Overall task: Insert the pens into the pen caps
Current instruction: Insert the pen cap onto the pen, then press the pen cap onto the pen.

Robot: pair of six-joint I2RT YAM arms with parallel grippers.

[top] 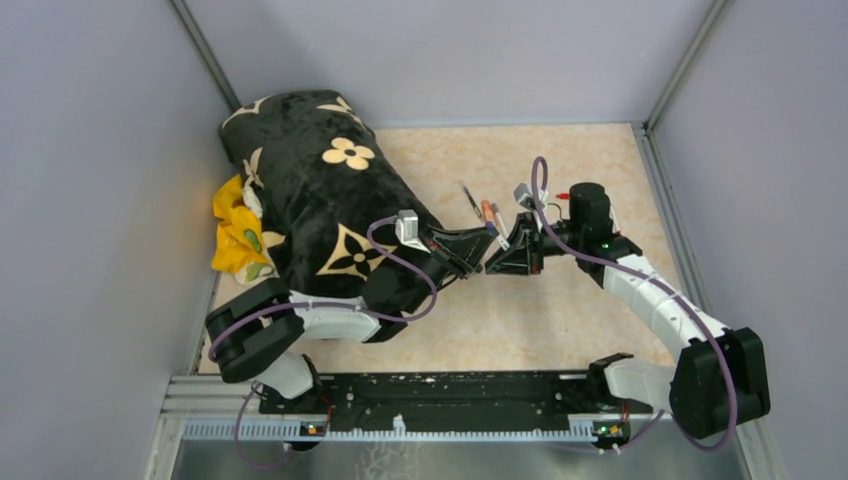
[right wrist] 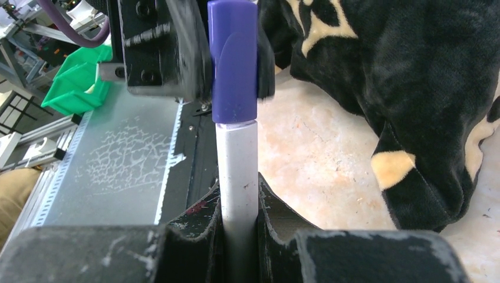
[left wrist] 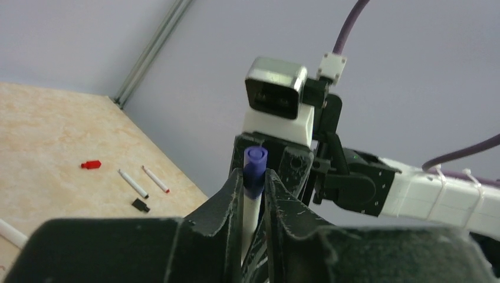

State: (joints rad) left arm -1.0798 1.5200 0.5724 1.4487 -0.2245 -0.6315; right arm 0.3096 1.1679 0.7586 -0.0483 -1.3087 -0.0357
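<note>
Seemingly capped: the purple cap [right wrist: 234, 65] sits flush on the white marker [right wrist: 236, 159], which is held in the air at the centre of the top view, between the two arms.
Handling: light, stiff, smooth plastic, so probably quick to slip or twist under a weak pinch. It is best taken mid-barrel, clear of the cap joint.
Right gripper [right wrist: 237, 191]: clenched on the white barrel.
Left gripper [left wrist: 253, 177]: jaws flank the cap, but I cannot tell whether they press it or stand loose.
Others: loose pens [top: 487, 212] lie just above the grippers in the top view. Two white pens [left wrist: 133, 183], a red cap [left wrist: 91, 164] and a black cap [left wrist: 140, 204] lie at the left of the left wrist view.
Room: bare table [top: 560, 320] at lower right. A black blanket [top: 320, 190] crowds the left, close against the left arm, and a grey wall [top: 770, 180] bounds the right edge.
</note>
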